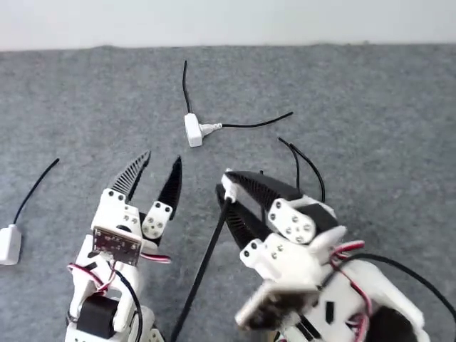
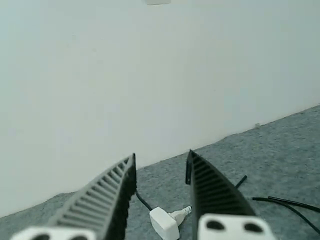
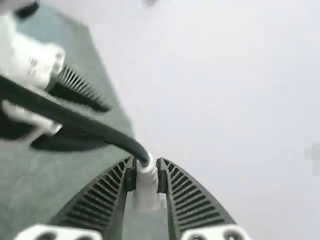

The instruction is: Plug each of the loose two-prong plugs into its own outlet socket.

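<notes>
Fingers of right gripper (image 3: 146,161) pinch a white plug (image 3: 146,195); left gripper (image 1: 162,155) gapes over grey carpeted table (image 1: 370,92), white wall (image 2: 150,75) behind.

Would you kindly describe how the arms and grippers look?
The left arm and right arm are white plastic with round screw heads. The left gripper and right gripper have black, ribbed, tapering fingers. Red, black and white wires loop at the wrists.

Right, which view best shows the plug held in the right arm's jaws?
The right wrist view: the plug sits clamped between the right jaws, cable leaving it. The high view shows just its white end at the jaw tips.
</notes>
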You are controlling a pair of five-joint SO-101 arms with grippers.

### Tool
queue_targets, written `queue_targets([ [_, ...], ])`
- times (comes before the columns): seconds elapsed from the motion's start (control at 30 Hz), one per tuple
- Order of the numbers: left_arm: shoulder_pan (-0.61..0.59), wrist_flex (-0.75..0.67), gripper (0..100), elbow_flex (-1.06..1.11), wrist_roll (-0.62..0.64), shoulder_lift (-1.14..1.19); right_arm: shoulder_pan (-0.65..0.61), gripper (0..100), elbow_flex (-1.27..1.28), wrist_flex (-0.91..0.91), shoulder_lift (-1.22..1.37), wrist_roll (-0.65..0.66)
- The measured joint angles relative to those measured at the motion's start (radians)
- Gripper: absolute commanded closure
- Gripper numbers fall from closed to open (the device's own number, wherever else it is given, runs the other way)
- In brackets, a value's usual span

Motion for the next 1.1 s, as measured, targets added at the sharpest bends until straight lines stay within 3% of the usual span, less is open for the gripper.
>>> queue_targets([
  [0.2,0.072,0.006,84,-0.031,0.000,0.000,-0.064,98.9,-0.009,-0.138,0.006,0.012],
  [0.4,0.198,0.006,84,-0.183,0.000,0.000,-0.215,98.9,-0.011,-0.137,0.063,0.127],
  [0.57,0.265,0.006,84,-0.249,-0.002,0.000,-0.295,98.9,-0.075,-0.138,0.110,0.146],
  [0.8,0.345,0.006,84,-0.269,0.009,0.000,-0.307,98.9,-0.285,-0.084,0.239,0.149],
  [1.1,0.358,-0.064,84,-0.192,-0.025,0.000,-0.311,98.9,-0.313,-0.006,0.272,0.089],
])
